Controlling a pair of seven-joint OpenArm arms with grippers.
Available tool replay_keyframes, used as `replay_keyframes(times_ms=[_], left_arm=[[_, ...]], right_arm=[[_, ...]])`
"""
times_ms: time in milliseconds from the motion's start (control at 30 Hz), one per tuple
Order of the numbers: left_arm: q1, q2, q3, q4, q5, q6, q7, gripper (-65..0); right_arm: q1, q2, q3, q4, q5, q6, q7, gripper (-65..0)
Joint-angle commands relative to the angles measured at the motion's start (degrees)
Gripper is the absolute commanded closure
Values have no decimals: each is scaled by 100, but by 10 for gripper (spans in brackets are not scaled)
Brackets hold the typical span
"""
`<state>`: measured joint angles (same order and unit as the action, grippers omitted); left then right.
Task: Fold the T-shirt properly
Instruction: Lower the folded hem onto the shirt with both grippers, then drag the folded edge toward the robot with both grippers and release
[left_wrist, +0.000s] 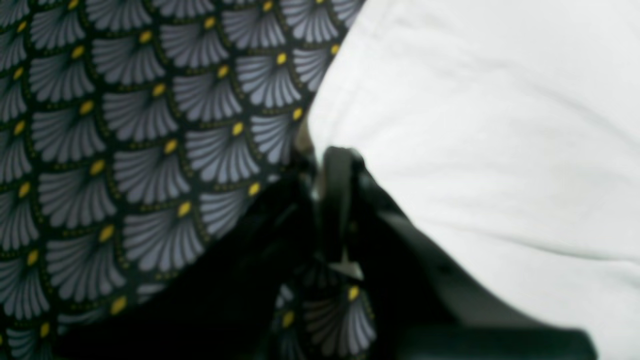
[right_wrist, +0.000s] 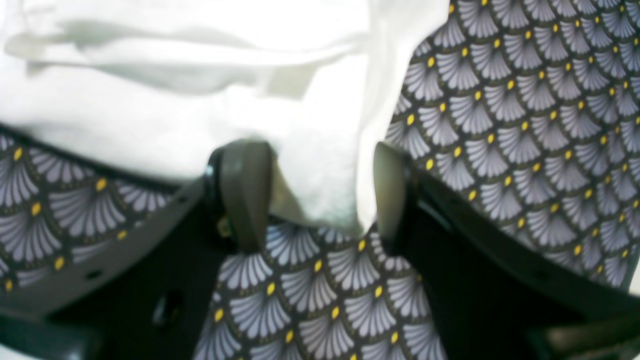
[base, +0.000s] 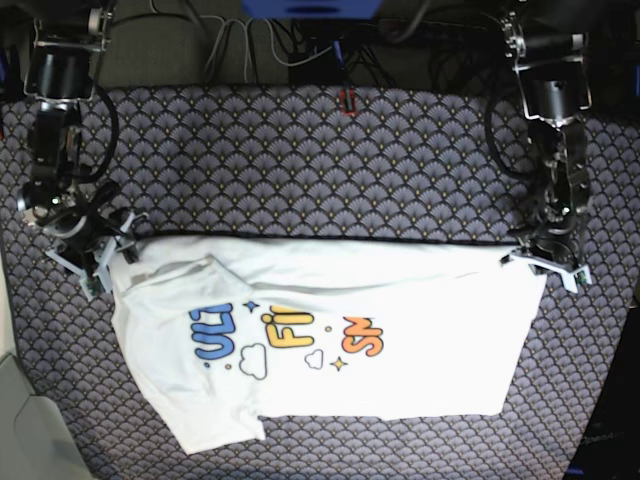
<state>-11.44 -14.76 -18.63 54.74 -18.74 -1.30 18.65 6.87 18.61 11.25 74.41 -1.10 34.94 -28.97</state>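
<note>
The T-shirt (base: 330, 340) lies print-up across the middle of the fan-patterned tablecloth (base: 300, 160), its top fold edge running straight from about nine o'clock to three o'clock in my base view, with a loose flap trailing toward seven o'clock.

At nine o'clock, my right gripper (base: 92, 250) sits at the shirt's corner. In its wrist view the jaws stand spread, with a tongue of white cloth (right_wrist: 325, 190) lying between the pads but not pinched. If I lift now, I'd judge this corner simply stays on the table.

At three o'clock, my left gripper (base: 545, 262) is clenched. Its wrist view shows the fingers together right at the shirt's rounded edge (left_wrist: 320, 135), but the picture is blurred and I cannot tell how much fabric is truly caught.

The risks as I see them: raising one side alone would drag the shirt askew and wrinkle the print; a thin bite on the left could slip mid-fold; and a low closing right jaw might snag the tablecloth with the shirt.
</note>
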Motion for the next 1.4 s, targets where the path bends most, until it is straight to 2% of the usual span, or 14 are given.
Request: replay_keyframes(times_ms=[0,67,100,167,200,300,467,767,967,1133,1200,1233,1367], left_arm=[[-73,-75,-14,60,6,29,38,-3],[-56,-75,-14,69,6,29,38,-3],[-47,-84,-14,69,6,29,38,-3],[-47,-84,-22,78,6,29,38,-3],[-38,-128,-31,104,6,29,38,-3],[-29,-207,-5,113,-20,29,73,-4],[58,-295,-31,420,-29,20,469,-4],[700,-313,-40,1546,-29,20,1093,-4],[1254,-321,-49,2100,-29,29,1154,-4],[1685,-330,-49,2539,-29,38,1154,-4],[1843,-330,-49,2715,-29,38,1154,-4],[1922,-313,-49,2803,-29,47,1154,-4],[2230,-277,-49,3137,-29,64,1154,-4]], right_arm=[[91,121,23,80,71,1,106,-322],[47,121,32,80,71,1,97,-248],[-15,130,32,80,71,1,115,-191],[-76,139,32,88,71,1,124,-39],[-94,139,32,88,71,1,124,0],[-182,148,40,115,71,1,124,0],[-463,130,286,414,71,1,132,0],[-1316,148,304,1521,71,1,132,0],[-1887,156,313,1882,88,18,132,0],[-2107,121,770,1935,97,62,238,0],[-2257,113,999,1926,97,440,343,0],[-2318,104,1130,1926,97,506,378,0],[-2538,-46,1570,1926,97,506,414,0]])
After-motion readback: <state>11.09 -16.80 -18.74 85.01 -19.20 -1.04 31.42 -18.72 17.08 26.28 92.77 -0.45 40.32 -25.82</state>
